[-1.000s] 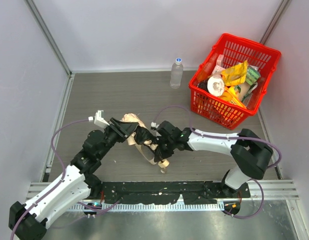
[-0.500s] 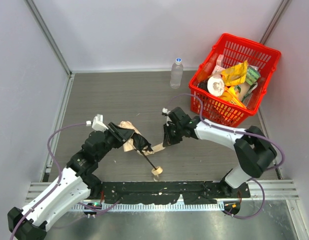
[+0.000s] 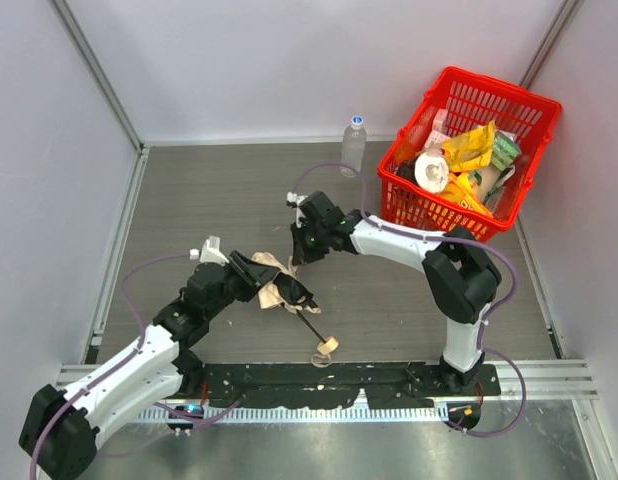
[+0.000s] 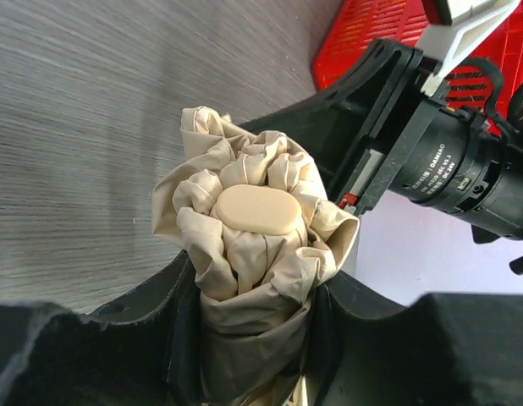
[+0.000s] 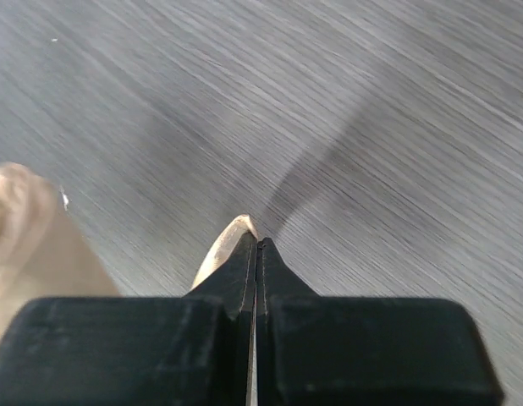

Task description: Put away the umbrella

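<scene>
Right fingers [image 5: 232, 292] pulled strap [image 5: 219, 254] from umbrella [image 4: 253, 245] back toward bottle [image 3: 353, 146] and basket [image 3: 444, 228]

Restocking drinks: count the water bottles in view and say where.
1. The water bottle stands upright at the far edge of the table, just left of the red basket. Others could be hidden among the basket's contents.

You can read one word only: DAMIAO, in white lettering on the black motor housing [image 4: 452, 173]; the smaller print beside it stays illegible.
</scene>
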`<state>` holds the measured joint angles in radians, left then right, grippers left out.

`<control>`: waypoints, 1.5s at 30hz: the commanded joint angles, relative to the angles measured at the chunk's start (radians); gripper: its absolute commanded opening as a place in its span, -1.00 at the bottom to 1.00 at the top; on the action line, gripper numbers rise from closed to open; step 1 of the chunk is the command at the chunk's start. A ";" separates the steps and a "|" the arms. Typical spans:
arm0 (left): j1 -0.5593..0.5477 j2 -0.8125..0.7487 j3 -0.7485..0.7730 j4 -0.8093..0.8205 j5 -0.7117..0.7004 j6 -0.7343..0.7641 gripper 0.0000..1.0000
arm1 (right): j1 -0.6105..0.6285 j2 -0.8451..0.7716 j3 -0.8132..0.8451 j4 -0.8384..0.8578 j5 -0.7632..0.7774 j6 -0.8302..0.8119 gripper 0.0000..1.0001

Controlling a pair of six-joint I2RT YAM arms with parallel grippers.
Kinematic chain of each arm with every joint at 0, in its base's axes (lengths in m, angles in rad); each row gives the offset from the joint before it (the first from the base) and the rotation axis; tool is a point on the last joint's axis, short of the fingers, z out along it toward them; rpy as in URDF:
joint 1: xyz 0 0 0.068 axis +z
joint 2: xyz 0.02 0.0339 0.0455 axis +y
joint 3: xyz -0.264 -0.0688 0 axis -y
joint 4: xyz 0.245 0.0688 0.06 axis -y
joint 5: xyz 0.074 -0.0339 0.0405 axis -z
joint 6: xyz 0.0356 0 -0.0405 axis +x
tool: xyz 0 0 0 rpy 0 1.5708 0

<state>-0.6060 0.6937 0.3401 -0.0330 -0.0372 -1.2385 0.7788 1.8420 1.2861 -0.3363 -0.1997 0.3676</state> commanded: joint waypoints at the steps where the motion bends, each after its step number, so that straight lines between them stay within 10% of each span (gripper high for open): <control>1: -0.001 0.030 -0.038 0.397 0.132 -0.081 -1.00 | 0.056 0.042 0.087 0.062 -0.070 -0.012 -0.99; 14: -0.001 -0.059 0.020 0.518 -0.041 0.005 -1.00 | 0.060 -0.127 -0.156 0.120 -0.178 0.116 -0.99; 22: 0.000 -0.029 0.030 0.431 0.081 -0.254 -1.00 | 0.001 0.016 0.059 0.210 -0.178 0.058 -0.99; 32: -0.001 -0.111 0.030 0.082 0.095 -0.210 -1.00 | -0.033 0.149 0.361 0.030 -0.210 -0.077 -0.98; 45: 0.000 -0.030 0.071 -0.162 -0.012 -0.070 -1.00 | -0.030 0.249 0.372 -0.201 0.295 -0.182 -0.99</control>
<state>-0.6003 0.6319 0.3649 -0.1413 -0.0635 -1.3289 0.7574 2.0499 1.6272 -0.4942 -0.2108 0.2607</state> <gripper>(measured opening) 0.417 0.020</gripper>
